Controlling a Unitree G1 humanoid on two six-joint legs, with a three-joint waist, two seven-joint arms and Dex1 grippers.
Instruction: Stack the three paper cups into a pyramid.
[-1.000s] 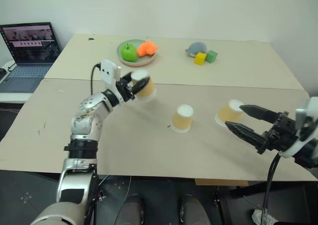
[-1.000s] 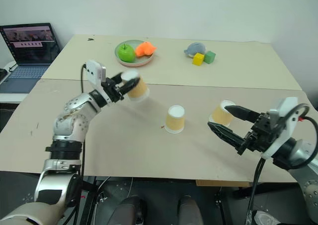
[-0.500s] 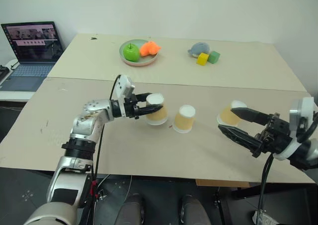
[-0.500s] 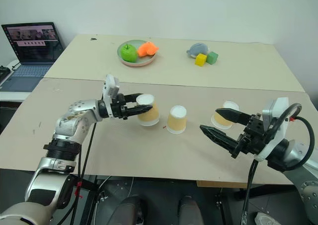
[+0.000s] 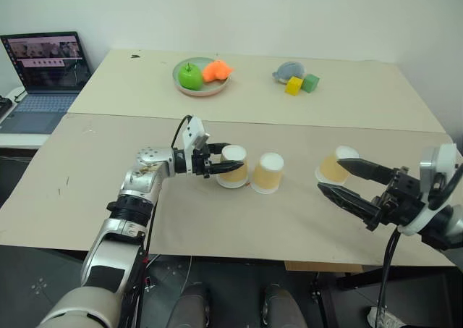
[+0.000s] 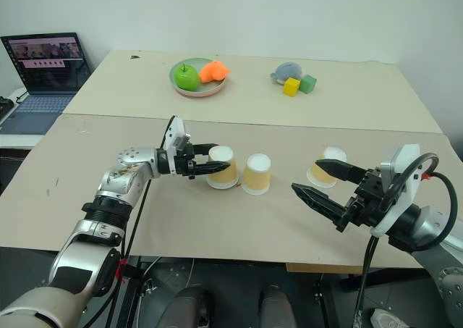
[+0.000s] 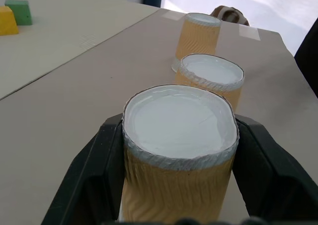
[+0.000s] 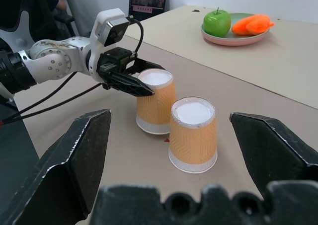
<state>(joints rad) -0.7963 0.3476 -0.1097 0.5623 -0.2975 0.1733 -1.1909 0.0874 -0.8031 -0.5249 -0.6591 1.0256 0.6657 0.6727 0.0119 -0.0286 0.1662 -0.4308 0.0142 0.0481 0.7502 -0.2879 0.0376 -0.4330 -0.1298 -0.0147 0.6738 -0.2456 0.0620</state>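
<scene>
Beside middle cup (image 5: 268,173): left gripper (image 5: 230,167) clenched on ribbed tan paper cup (image 5: 234,166), upside-down.
Right gripper (image 5: 349,179): spread wide, empty.
Writing: none readable.

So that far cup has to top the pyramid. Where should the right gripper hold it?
Grip the far cup across its tapered sides, near the middle. It stands upside down, just beyond the open right gripper, so come in level from the robot's side.

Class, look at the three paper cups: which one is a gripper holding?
The leftmost cup, clamped between the left gripper's fingers. The middle cup beside it and the right-hand cup stand free.
</scene>
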